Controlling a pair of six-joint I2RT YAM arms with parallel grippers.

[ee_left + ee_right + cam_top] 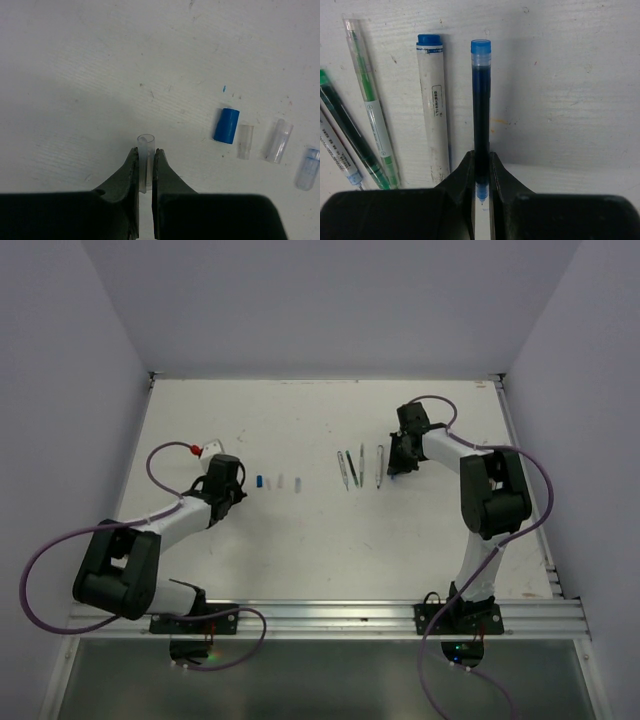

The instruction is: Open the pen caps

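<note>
5 pen caps show in the left wrist view. 1 clear cap (145,142) is pinched between the closed fingers of the left gripper (145,151), its open mouth pointing away from the camera. The other 4 lie loose on the white table (100,60) to the right: 1 blue cap (226,125), a short clear cap (244,141) just beside it, a longer clear cap (278,140), and a blue-tinted cap (307,167) at the frame edge.

5 pens show in the right wrist view. The right gripper (480,156) is clamped on the lower barrel of a dark blue pen (481,100). To its left lie a white pen (432,105) with a blue end, a clear green pen (370,100), a green-black pen (345,130) and a pale pen (335,155) cut off by the frame.

From overhead, 4 caps can be made out in the cap row (281,482) and 4 pens in the pen group (360,466). The held cap and held pen are hidden under the wrists. The cap row and pen group lie well apart in mid-table.

Purple cables (160,465) loop from both arms, and a red cable plug and a white housing sit on the left arm's wrist
</note>
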